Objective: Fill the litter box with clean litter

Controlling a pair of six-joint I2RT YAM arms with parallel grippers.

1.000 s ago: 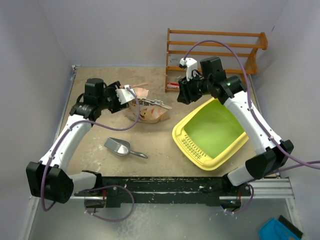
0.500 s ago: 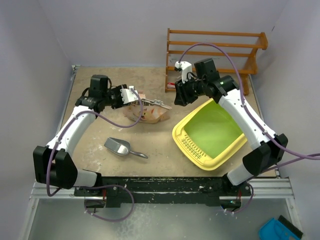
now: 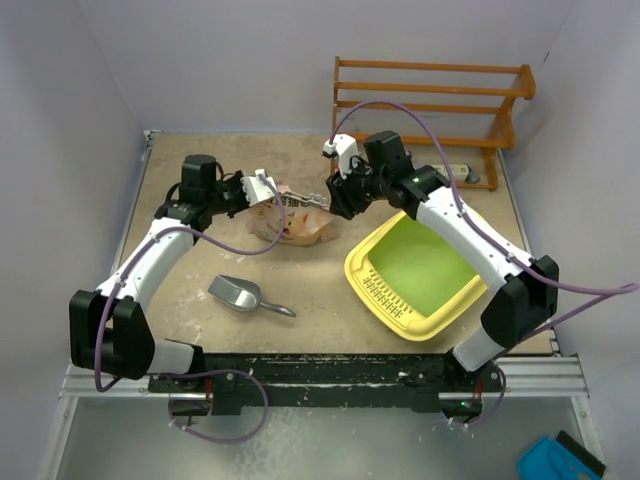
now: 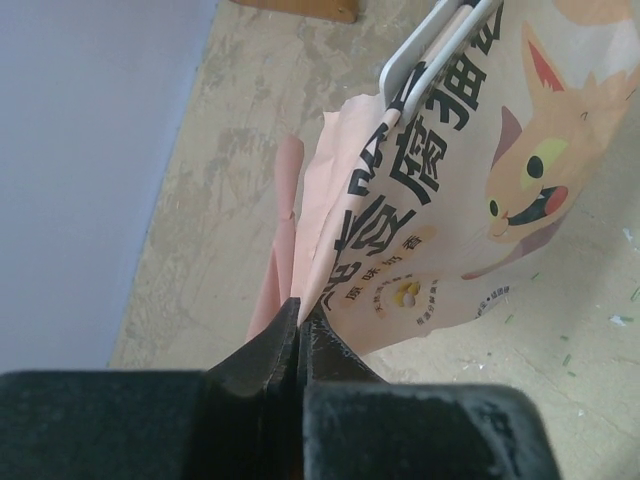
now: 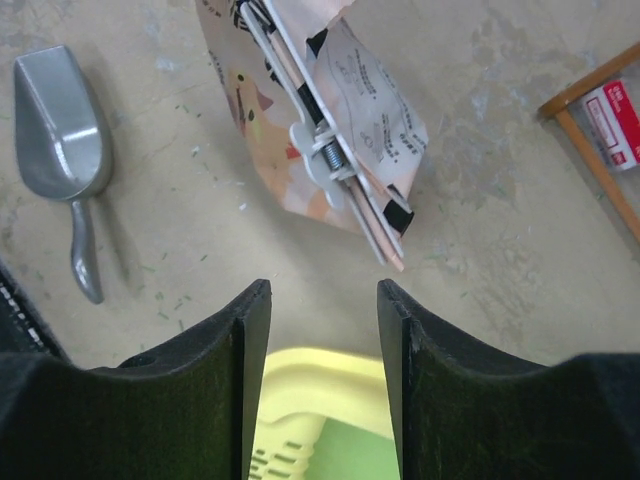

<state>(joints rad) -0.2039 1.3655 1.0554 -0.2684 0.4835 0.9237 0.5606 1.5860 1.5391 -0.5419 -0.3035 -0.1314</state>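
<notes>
The left gripper was closed, its two dark fingers pressed together on the lower edge of the tan bag at the bottom centre of the left wrist view. From that pinch the paper rose up and to the right, showing black printed characters and a cartoon cat face. A white clip crossed the bag's far end at the top of the frame. In the top view this gripper sat at the left end of the bag, slightly above centre.

The right gripper stood open, its fingers well apart and holding nothing. In the right wrist view, the clipped end of the bag lay above them, apart from the tips. The clip's spring faced the camera. From above, this gripper hung just right of the bag's clipped end.

The litter box lay right of centre in the top view, turned at an angle on the sandy table. Its green floor was showing and its slotted strip was along the lower-left rim. A yellow corner of it showed between the right fingers.

A silver scoop lay lower left of the bag; it appeared at the upper left of the right wrist view. A wooden rack stood at the upper right.
</notes>
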